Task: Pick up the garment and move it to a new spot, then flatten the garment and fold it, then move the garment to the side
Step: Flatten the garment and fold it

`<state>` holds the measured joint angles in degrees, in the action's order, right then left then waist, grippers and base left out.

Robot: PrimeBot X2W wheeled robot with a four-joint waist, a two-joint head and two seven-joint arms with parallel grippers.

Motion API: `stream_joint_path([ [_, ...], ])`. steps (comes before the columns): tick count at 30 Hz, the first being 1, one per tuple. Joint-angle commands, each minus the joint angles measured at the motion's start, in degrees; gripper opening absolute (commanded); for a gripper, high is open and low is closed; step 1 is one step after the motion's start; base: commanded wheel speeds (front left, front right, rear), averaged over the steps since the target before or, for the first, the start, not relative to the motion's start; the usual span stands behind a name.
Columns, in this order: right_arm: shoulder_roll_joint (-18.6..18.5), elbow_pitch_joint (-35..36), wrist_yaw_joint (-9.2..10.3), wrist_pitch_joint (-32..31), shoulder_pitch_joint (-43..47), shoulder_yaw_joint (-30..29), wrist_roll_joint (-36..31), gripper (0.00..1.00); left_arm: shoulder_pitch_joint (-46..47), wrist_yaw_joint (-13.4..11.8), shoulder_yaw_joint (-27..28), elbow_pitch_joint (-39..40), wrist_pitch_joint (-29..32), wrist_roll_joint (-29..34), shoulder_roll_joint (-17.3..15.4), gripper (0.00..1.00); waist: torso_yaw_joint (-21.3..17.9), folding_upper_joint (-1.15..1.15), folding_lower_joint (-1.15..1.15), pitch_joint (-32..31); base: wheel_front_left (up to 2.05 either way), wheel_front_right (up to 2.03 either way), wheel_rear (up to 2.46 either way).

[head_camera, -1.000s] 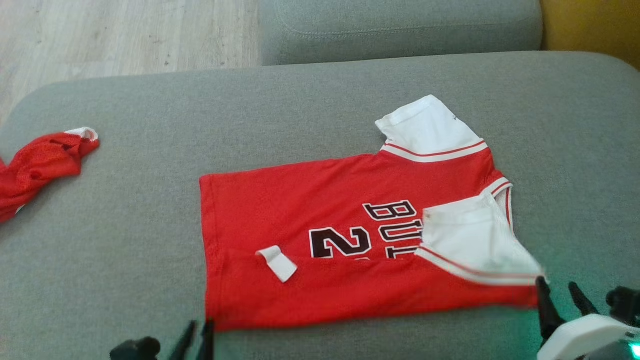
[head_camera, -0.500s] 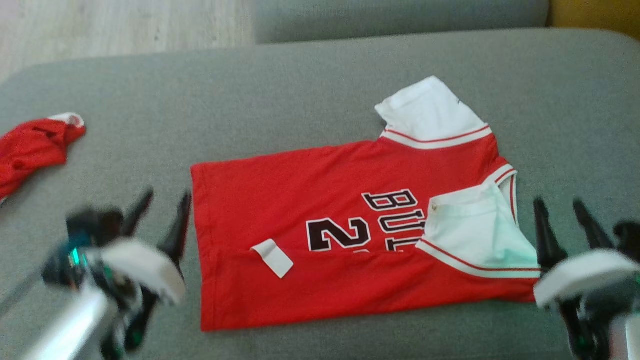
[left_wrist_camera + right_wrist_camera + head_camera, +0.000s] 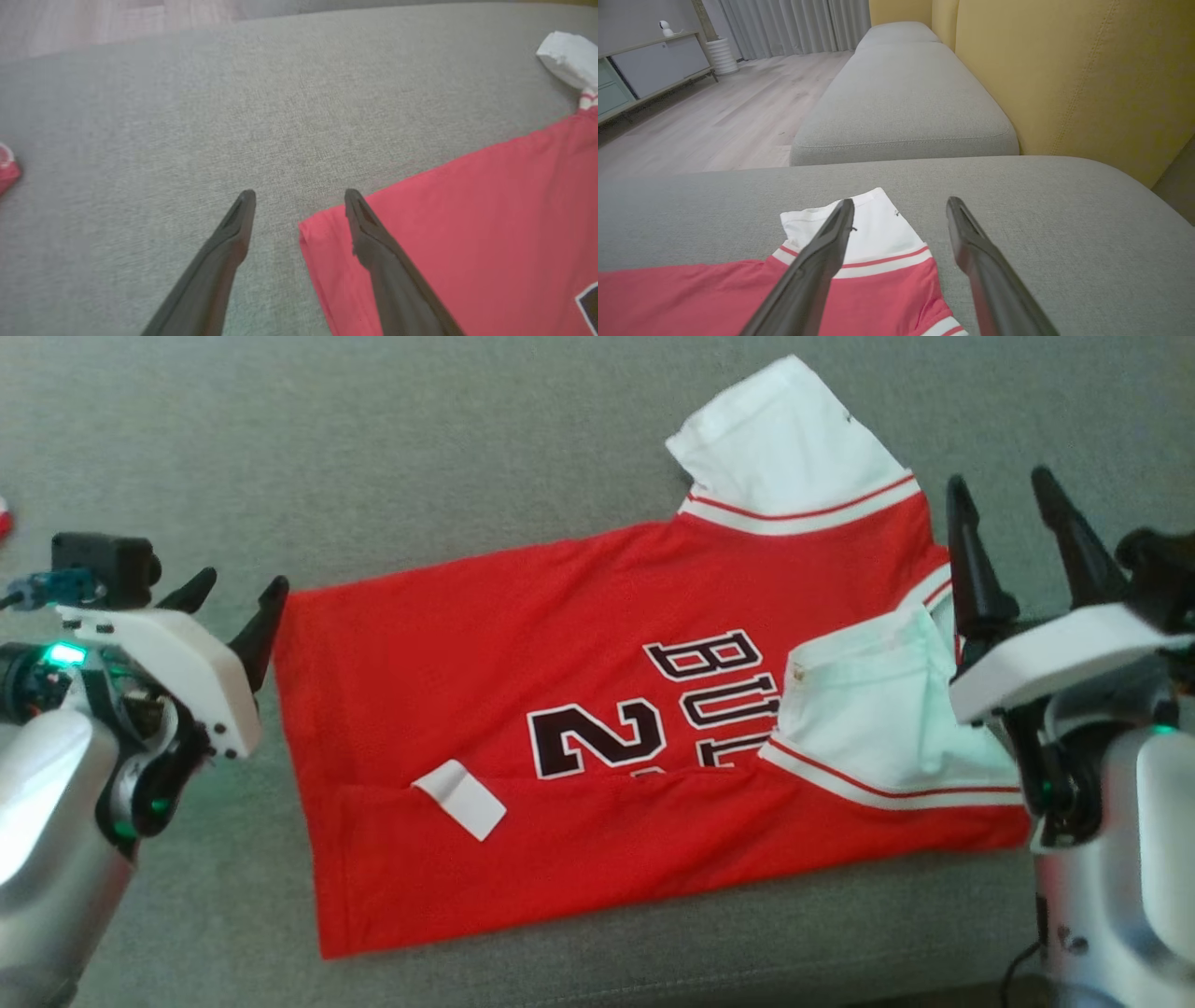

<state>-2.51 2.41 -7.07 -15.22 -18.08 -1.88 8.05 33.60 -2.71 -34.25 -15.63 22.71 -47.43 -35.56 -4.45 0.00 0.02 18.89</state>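
The garment (image 3: pixel 597 728), a red jersey with white sleeves and black lettering, lies flat on the grey cushion (image 3: pixel 420 457), its near long edge folded over the front. My left gripper (image 3: pixel 238 593) hovers open at the jersey's hem corner (image 3: pixel 317 228), nothing between its fingers. At the collar end my right gripper (image 3: pixel 1004 495) stands open and empty beside the folded white sleeve (image 3: pixel 878 719). In the right wrist view the far white sleeve (image 3: pixel 878 233) shows partly between the fingers (image 3: pixel 847 210).
A second red cloth (image 3: pixel 7 170) lies at the cushion's far left. Another grey cushion (image 3: pixel 901 102) and a yellow sofa back (image 3: pixel 1064 70) stand beyond the jersey's collar end. Wooden floor (image 3: pixel 714 116) borders the cushion's far side.
Both grippers let go of the folded jersey edge and opened wide; the right one rose clear while the left stayed low. The camera tilted down, so the whole picture shifted.
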Motion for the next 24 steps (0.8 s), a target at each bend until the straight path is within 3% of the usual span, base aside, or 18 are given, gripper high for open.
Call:
stream_joint_path([
  [1,-0.4,1.6,-0.42,0.1,-1.4,1.4,-0.4,1.00,3.3,0.4,2.5,1.0,0.0,-0.4,-2.8,1.00,-1.2,0.00,-0.02,1.5,0.00,0.00,0.00],
  [11,-0.4,0.4,-0.42,1.5,-3.1,1.5,-0.1,1.00,1.5,1.2,0.6,0.1,3.3,-1.5,-3.3,1.00,-2.4,0.00,-0.02,4.0,0.00,0.00,0.00],
  [19,-0.4,0.2,-0.42,2.1,-3.5,1.5,0.1,1.00,-1.6,-0.4,0.2,2.3,1.2,-1.4,-2.3,0.98,-2.1,0.00,-0.02,4.6,0.00,0.00,0.00],
  [21,-0.4,0.2,-0.42,2.1,-3.6,1.7,0.0,1.00,-2.0,-0.6,0.0,2.4,0.8,-1.3,-2.0,0.76,-1.9,0.00,-0.02,4.7,0.00,0.00,0.00],
  [22,-0.4,0.2,-0.42,2.1,-3.7,1.8,0.0,1.00,-2.1,-0.6,0.0,2.4,0.6,-1.3,-1.9,0.55,-1.9,0.00,-0.02,4.7,0.00,0.00,0.00],
  [23,-0.4,0.2,-0.42,2.1,-3.7,1.9,0.0,1.00,-2.2,-0.6,-0.1,2.4,0.6,-1.3,-1.8,0.42,-1.8,0.00,-0.02,4.7,0.00,0.00,0.00],
  [24,-0.4,0.2,-0.42,2.1,-3.7,2.0,0.0,1.00,-2.2,-0.6,-0.2,2.4,0.4,-1.2,-1.7,0.16,-1.7,0.00,-0.02,4.6,0.00,0.00,0.00],
])
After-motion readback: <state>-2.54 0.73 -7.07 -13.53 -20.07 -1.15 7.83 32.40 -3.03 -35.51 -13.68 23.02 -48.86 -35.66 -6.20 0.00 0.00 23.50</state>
